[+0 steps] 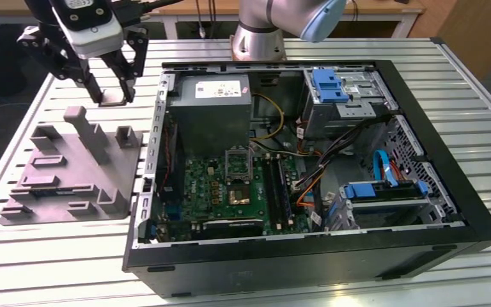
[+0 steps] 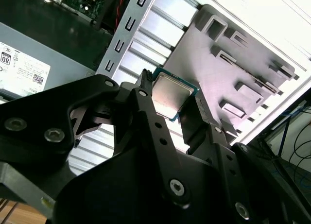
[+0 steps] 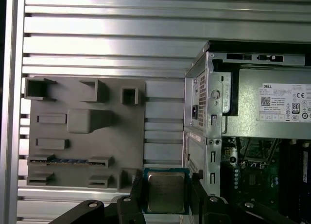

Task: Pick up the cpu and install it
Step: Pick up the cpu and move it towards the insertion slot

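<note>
Gripping the cpu (image 3: 166, 191) in the end effector (image 1: 114, 97), aloft over the slatted surface (image 3: 97, 49) between grey-purple fixture (image 3: 131, 136) and open computer case (image 1: 314, 256).

My gripper (image 1: 113, 96) hangs above the slatted aluminium table (image 1: 58, 256), flat square silver-topped cpu (image 3: 166, 191) held between my jaws. The grey-purple plastic fixture (image 1: 66, 173) lies on the exterior view's left of the open black computer case (image 1: 314, 259).

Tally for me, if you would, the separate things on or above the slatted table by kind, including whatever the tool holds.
cpu, gripped in the tool: 1
grey-purple fixture: 1
open computer case: 1
Total: 3
</note>
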You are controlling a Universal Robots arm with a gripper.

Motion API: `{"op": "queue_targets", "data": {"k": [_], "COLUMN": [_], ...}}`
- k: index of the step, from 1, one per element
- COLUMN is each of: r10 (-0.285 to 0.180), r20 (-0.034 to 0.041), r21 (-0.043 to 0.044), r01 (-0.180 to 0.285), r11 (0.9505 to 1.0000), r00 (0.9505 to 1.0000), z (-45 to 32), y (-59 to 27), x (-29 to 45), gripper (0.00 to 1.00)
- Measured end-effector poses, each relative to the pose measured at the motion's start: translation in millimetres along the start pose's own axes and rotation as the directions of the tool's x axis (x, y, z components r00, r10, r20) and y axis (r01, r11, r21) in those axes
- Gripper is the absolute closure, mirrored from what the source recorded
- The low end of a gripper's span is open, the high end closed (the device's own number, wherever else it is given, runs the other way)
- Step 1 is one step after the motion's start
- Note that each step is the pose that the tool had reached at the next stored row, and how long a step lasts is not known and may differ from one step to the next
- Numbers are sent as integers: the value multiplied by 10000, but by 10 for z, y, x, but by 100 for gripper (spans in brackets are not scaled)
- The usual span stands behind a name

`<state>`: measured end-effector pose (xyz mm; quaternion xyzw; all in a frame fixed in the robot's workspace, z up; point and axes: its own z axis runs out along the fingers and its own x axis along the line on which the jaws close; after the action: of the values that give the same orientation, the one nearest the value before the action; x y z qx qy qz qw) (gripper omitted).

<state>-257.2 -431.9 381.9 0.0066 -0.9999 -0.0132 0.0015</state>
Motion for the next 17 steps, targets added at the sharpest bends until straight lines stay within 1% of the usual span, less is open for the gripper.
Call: {"op": "queue_targets", "data": {"k": [17], "r10": [0], "r20": [0], "r21": [-5], "r01": [0], "r11": [10000], "r00": [10000], "z": [0], "y": [-3], "x": [-169], "gripper": [53]}}
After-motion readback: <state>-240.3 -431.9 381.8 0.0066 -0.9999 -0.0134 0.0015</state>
